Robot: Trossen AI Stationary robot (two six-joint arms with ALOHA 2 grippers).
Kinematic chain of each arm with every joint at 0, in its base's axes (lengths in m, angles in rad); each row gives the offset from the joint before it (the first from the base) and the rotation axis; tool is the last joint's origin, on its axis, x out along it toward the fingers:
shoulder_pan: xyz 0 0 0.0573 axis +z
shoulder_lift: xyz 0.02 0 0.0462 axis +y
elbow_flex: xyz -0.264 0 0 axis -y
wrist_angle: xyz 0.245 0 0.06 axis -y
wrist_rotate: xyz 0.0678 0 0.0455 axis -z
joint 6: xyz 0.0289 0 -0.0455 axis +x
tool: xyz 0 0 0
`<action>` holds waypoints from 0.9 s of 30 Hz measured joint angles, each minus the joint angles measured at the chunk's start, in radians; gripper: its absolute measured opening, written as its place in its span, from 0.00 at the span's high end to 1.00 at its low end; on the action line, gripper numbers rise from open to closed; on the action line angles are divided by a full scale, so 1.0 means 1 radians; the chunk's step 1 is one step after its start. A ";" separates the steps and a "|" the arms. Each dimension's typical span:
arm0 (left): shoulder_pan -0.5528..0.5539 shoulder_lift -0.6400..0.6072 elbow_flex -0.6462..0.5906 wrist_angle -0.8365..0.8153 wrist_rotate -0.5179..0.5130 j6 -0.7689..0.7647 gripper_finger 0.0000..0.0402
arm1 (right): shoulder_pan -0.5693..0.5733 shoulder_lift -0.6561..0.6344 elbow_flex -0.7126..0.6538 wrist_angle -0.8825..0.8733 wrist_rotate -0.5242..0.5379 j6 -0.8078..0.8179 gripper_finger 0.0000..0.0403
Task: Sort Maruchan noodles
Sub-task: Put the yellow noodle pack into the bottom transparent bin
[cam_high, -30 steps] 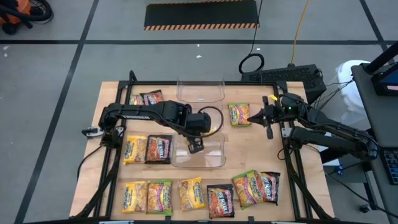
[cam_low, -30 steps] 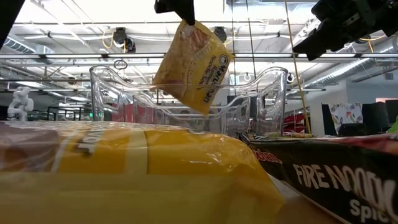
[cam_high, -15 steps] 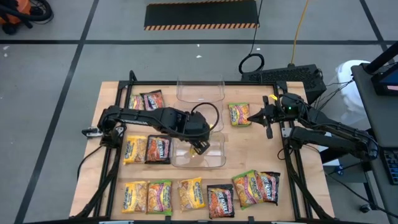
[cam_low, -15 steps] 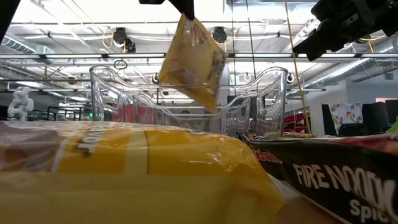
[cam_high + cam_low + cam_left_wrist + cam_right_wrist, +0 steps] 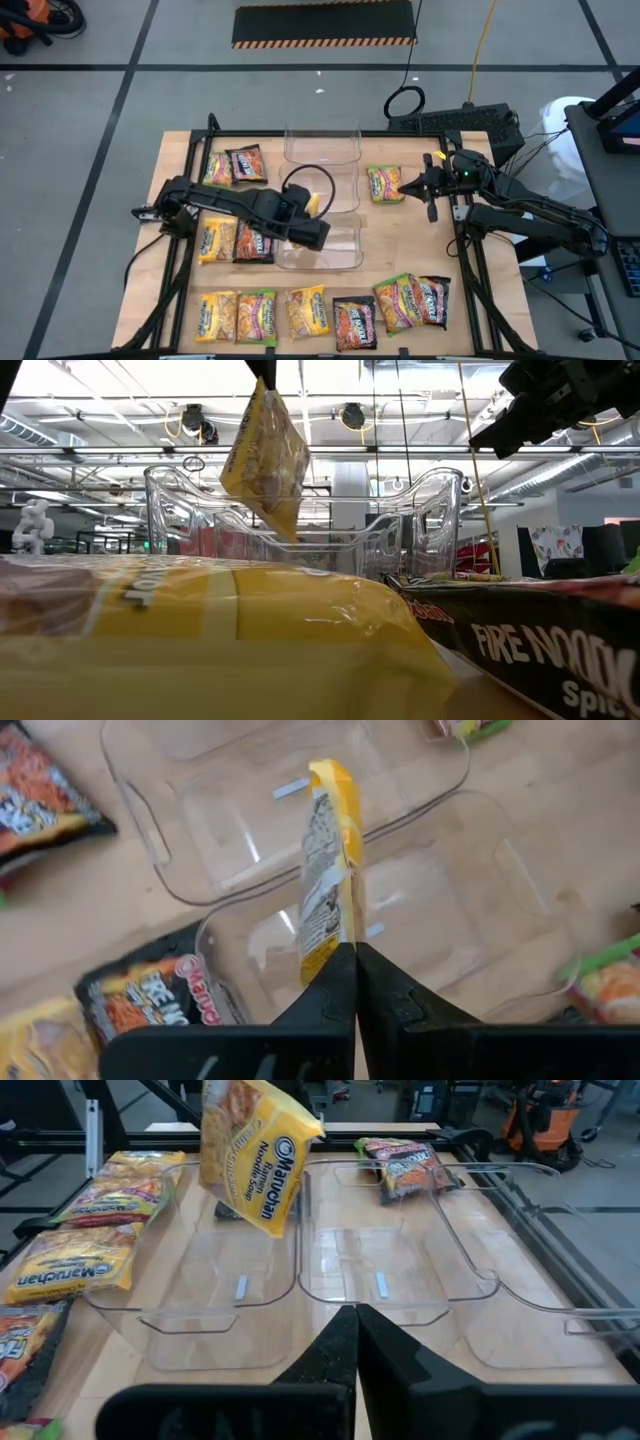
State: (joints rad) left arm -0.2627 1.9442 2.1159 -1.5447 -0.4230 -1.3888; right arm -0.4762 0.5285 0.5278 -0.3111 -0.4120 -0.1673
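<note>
A yellow noodle packet [image 5: 265, 458] hangs pinched in the left gripper [image 5: 352, 952] above the clear bins [image 5: 320, 245] at the wooden table's [image 5: 400, 245] centre. Other packets [image 5: 320, 312] line six o'clock. Right gripper [image 5: 402, 187], clenched empty, waits at three o'clock.

Yellow noodle packet [image 5: 251, 1150], clear bins [image 5: 370, 1270]

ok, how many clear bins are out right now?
3, lined up in one row: far bin, middle bin, near bin. Only the far bin shows fully from above; the left arm partly hides the others.
</note>
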 joint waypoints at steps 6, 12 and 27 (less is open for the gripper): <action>-0.033 0.014 0.001 -0.013 -0.015 -0.115 1.00 | 0.000 0.000 0.000 0.000 0.000 0.024 1.00; -0.048 0.069 -0.004 -0.013 -0.018 -0.178 1.00 | 0.000 0.000 0.000 0.009 -0.001 0.028 1.00; -0.074 0.097 -0.082 -0.027 -0.006 -0.353 1.00 | 0.000 0.000 0.000 0.024 -0.004 0.033 1.00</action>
State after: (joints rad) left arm -0.3367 2.0411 2.0338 -1.5715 -0.4289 -1.7421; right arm -0.4763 0.5282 0.5274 -0.2876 -0.4156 -0.1341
